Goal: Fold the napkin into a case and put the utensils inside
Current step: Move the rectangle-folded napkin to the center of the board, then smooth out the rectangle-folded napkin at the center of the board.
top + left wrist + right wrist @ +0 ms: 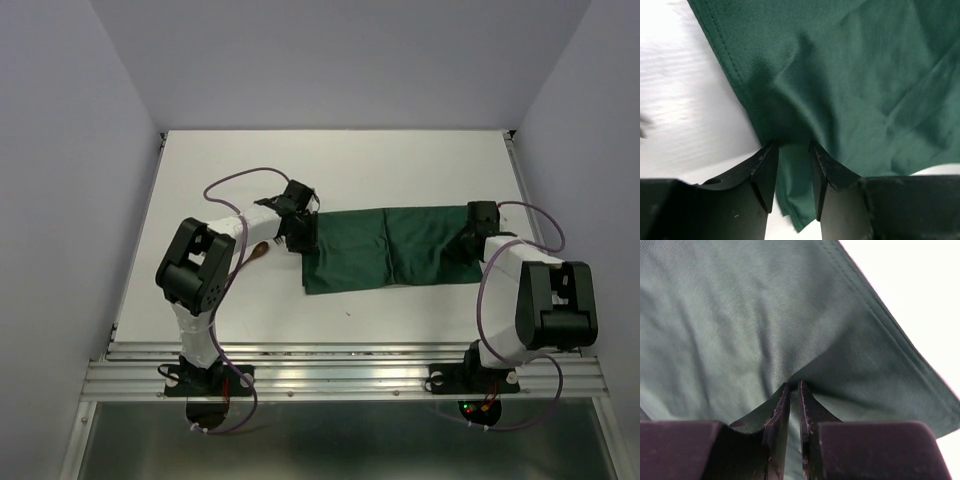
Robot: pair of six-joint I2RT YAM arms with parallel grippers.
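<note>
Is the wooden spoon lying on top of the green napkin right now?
No, the spoon lies on the bare table to the left of the napkin, off the cloth.

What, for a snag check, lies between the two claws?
Only the dark green napkin, reaching from the left claw to the right claw; the top view shows it.

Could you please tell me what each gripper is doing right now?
Left gripper: partly open at the napkin.
Right gripper: closed on the napkin's other end.
</note>
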